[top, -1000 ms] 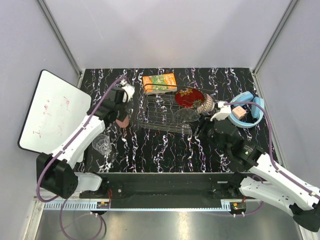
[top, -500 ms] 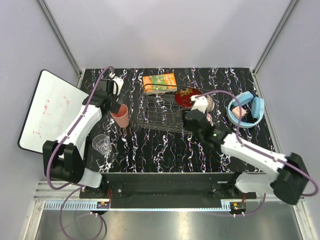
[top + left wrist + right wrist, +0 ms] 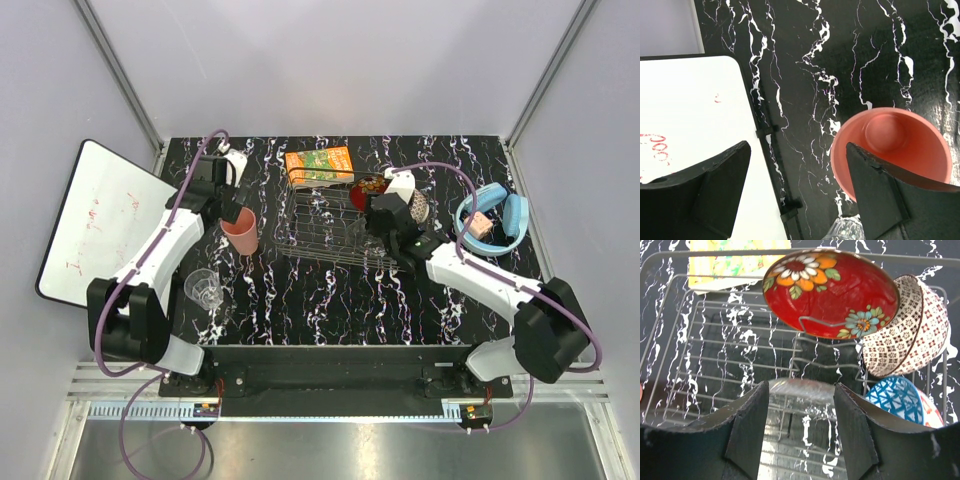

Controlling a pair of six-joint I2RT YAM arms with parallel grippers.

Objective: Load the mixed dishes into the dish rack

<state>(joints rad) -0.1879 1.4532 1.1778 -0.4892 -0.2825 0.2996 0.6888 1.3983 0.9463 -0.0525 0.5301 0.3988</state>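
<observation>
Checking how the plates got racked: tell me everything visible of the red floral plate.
The red floral plate is glossy red, ceramic-looking, with a thin dark rim, a white-and-orange flower near its upper edge and a teal flower lower down. It stands tilted on edge at the far side of the dish rack, a wire loop crossing its lower face. The brownish patterned bowl meets its right edge.

Left arm [image 3: 160, 255] and right arm [image 3: 482, 283] are white shells linked by rounded black joints [image 3: 128, 335]; a thin purple cable [image 3: 440, 166] trails along each; the fingers [image 3: 705, 192] are matte black wedges, seemingly rough-edged plastic.
</observation>
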